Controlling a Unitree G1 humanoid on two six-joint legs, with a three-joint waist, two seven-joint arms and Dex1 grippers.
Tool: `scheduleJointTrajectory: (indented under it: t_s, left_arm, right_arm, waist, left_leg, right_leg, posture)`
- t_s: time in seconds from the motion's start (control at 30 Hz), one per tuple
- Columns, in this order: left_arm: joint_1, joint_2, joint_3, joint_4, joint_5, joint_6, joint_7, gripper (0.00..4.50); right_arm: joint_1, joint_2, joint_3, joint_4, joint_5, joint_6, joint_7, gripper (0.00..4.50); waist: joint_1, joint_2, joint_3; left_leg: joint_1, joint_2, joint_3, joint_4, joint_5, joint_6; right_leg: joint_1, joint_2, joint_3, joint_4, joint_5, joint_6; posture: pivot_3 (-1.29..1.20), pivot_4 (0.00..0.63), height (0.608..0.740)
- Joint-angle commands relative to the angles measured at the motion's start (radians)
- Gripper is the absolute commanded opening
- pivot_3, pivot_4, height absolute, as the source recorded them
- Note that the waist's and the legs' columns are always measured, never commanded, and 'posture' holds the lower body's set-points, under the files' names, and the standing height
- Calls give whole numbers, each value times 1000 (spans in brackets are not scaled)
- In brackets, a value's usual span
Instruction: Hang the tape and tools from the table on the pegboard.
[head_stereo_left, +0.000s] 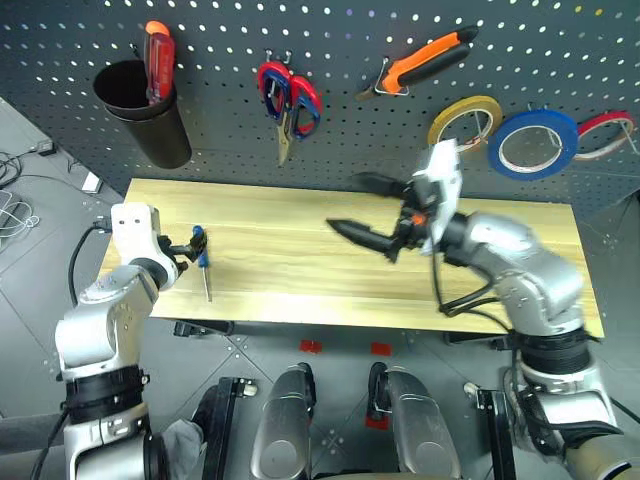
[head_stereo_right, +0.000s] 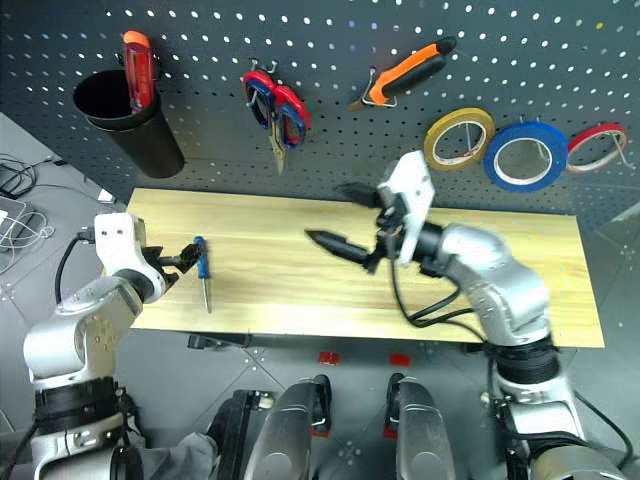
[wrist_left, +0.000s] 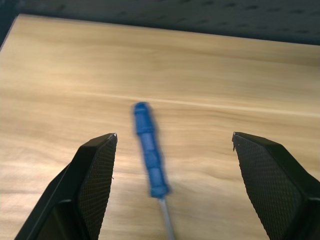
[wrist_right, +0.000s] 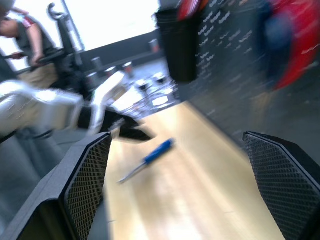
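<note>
The small blue-handled screwdriver (head_stereo_left: 201, 250) lies flat on the left part of the light wood table (head_stereo_left: 300, 280). My left gripper (head_stereo_left: 186, 247) is above it and open, and the left wrist view shows the screwdriver (wrist_left: 150, 155) lying loose beyond the two fingertips. My right gripper (head_stereo_left: 343, 203) hovers open and empty above the table's middle, pointing left. On the dark pegboard (head_stereo_left: 230, 40) hang scissors (head_stereo_left: 288, 100) with red and blue handles together, the orange-and-black pliers (head_stereo_left: 425, 62) and the yellow tape (head_stereo_left: 462, 105).
A black cup (head_stereo_left: 150, 115) holding a red screwdriver (head_stereo_left: 158, 60) hangs at the pegboard's left. A blue tape ring (head_stereo_left: 540, 116) and a red tape ring (head_stereo_left: 610, 117) hang right of the yellow one. A person (wrist_right: 20, 30) sits in the background beyond the table's left end.
</note>
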Motion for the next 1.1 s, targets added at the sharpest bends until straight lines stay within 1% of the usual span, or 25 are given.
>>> scheduleJointTrajectory:
  t_s: [0.03,0.1,0.13,0.23,0.3,0.37,0.43,0.57,0.7,0.87,0.93,1.07,1.1]
  left_arm:
    - [-40,-16,40,9,-40,74,26,3889]
    - [-48,-20,33,30,-29,117,48,3889]
    - [-49,-21,35,35,-29,138,55,3889]
    - [-50,-19,46,50,-10,154,97,3889]
    - [-39,5,32,50,14,139,107,3889]
    - [-55,-1,58,64,8,162,126,3889]
    - [-75,-1,59,105,18,162,145,3889]
    - [-118,-18,53,218,29,146,158,3889]
    - [-173,-33,38,332,40,69,155,3889]
    - [-228,-35,-11,490,76,-21,136,3889]
    - [-246,-29,-32,552,101,-60,143,3889]
    - [-291,-7,-55,710,138,-58,168,3889]
    - [-301,-5,-56,741,139,-73,164,3709]
  right_arm:
    - [19,-18,143,47,-152,-25,-22,4500]
    - [26,-32,229,96,-254,-66,-29,4500]
    - [31,-30,245,112,-279,-80,-33,4500]
    - [45,-15,247,130,-308,-94,-38,4500]
    - [64,-15,244,120,-316,-92,-30,4500]
    - [79,-18,239,111,-319,-91,-23,4500]
    - [88,-19,234,108,-322,-91,-18,4500]
    - [93,-18,222,113,-329,-92,-18,4500]
    - [96,-19,214,106,-334,-84,-12,4500]
    - [107,-22,206,88,-335,-67,-14,4500]
    - [111,-24,203,82,-336,-62,-15,4500]
    - [119,-25,193,66,-333,-52,-16,4500]
    - [120,-24,188,62,-331,-49,-17,4500]
  waist:
    - [-1,0,0]
    - [-4,0,0]
    - [-6,0,0]
    - [-7,0,0]
    - [-7,0,0]
    - [-7,0,0]
    - [-6,0,0]
    - [-5,0,0]
    - [-4,0,0]
    - [-7,0,0]
    - [-8,0,0]
    - [-9,0,0]
    - [-9,0,0]
  left_leg:
    - [0,0,0,0,0,0]
    - [-1,-1,0,0,0,0]
    - [-1,-1,0,0,0,0]
    - [-1,0,0,-1,1,-1]
    - [-1,1,-1,-1,1,-3]
    - [-1,1,-1,-2,2,-3]
    - [-1,1,-2,-2,2,-4]
    - [-1,1,-2,-2,2,-4]
    - [-1,1,-2,-2,2,-4]
    - [-1,1,-2,-2,2,-4]
    - [-1,1,-2,-2,2,-4]
    - [-1,1,-2,-2,3,-4]
    - [0,1,-2,-2,3,-4]
  right_leg:
    - [0,0,0,0,0,0]
    - [0,-1,0,0,0,0]
    - [0,-1,-1,0,0,0]
    - [-1,0,-1,0,0,0]
    - [-1,0,-2,0,0,0]
    - [-1,0,-2,0,0,0]
    - [-1,0,-3,0,0,0]
    - [-1,0,-3,0,0,0]
    - [-1,0,-3,0,0,0]
    - [-1,0,-4,0,0,0]
    - [-1,0,-3,0,0,0]
    - [-1,0,-4,0,0,0]
    - [-1,0,-4,0,0,0]
  posture:
    - [74,378,740]
    - [70,377,740]
    - [69,376,740]
    - [68,380,740]
    - [68,379,740]
    - [71,379,740]
    - [74,380,740]
    - [68,377,740]
    - [54,383,740]
    - [28,383,740]
    - [24,383,740]
    - [11,381,740]
    - [11,381,740]
